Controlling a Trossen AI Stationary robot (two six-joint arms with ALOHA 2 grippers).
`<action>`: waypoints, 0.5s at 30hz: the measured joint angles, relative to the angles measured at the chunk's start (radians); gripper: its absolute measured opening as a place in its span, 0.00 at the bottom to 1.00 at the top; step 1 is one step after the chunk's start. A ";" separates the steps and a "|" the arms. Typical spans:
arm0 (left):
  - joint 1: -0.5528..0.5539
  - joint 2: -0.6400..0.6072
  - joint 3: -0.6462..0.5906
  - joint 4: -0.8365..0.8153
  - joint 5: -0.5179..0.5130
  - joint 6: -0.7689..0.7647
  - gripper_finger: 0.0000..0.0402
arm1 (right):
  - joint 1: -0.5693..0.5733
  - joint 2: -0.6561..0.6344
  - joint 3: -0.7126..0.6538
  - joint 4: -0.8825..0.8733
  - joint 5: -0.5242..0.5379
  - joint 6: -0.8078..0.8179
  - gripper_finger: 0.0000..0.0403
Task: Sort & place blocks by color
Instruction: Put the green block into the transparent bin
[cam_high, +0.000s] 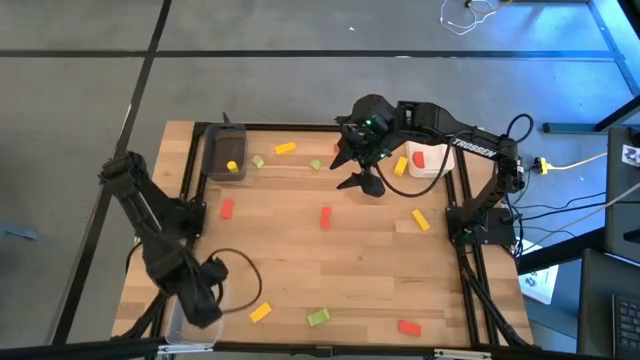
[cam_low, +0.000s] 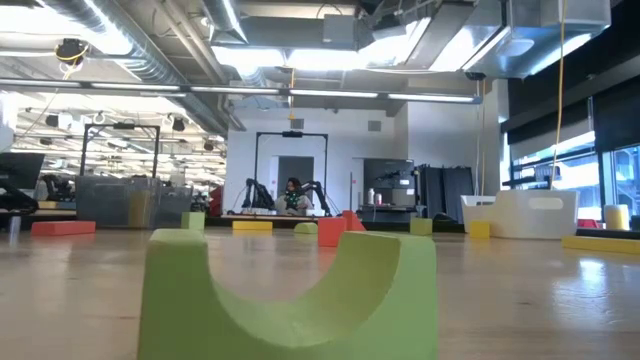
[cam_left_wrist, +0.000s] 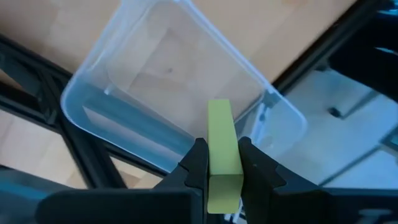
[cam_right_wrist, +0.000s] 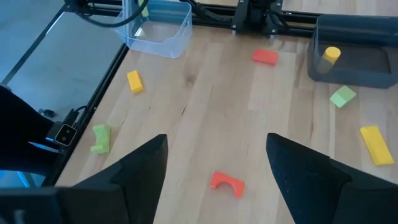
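My left gripper (cam_left_wrist: 222, 154) is shut on a light green bar (cam_left_wrist: 219, 124) and hangs over the clear tray (cam_left_wrist: 118, 68) at the table's near left corner (cam_high: 190, 318). My right gripper (cam_high: 352, 168) is open above the far part of the table and touches nothing; its fingers (cam_right_wrist: 143, 168) stand wide apart. Red, yellow and light green blocks lie scattered on the wood: a red arch (cam_right_wrist: 227, 182), a yellow bar (cam_high: 285, 148) and a green arch (cam_low: 290, 290). The dark grey tray (cam_high: 222, 150) holds a yellow piece (cam_high: 233, 166). My left gripper pinches the light green bar between its two fingers (cam_left_wrist: 198, 163), which lie on the bar's long side faces (cam_left_wrist: 214, 149) near its middle. They point down from above. The bar is lifted clear over the clear tray, with one end (cam_left_wrist: 218, 109) sticking out past the fingertips.
A white tray (cam_high: 432, 160) with a red piece (cam_high: 418, 157) sits at the far right beside my right arm. Loose blocks lie along the near edge (cam_high: 318, 317), (cam_high: 409, 326), (cam_high: 260, 312) and mid-table (cam_high: 325, 217), (cam_high: 227, 208), (cam_high: 420, 220). A black frame rims the table.
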 joint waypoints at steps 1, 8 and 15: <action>-0.010 0.018 0.000 0.003 0.000 -0.013 0.11 | 0.000 0.000 0.000 -0.001 0.000 0.000 0.68; -0.041 0.104 0.000 0.022 -0.002 -0.029 0.14 | 0.000 0.001 0.000 -0.007 -0.001 0.000 0.68; -0.042 0.137 0.000 0.019 -0.001 -0.002 0.24 | 0.000 0.001 0.000 -0.007 -0.003 0.005 0.68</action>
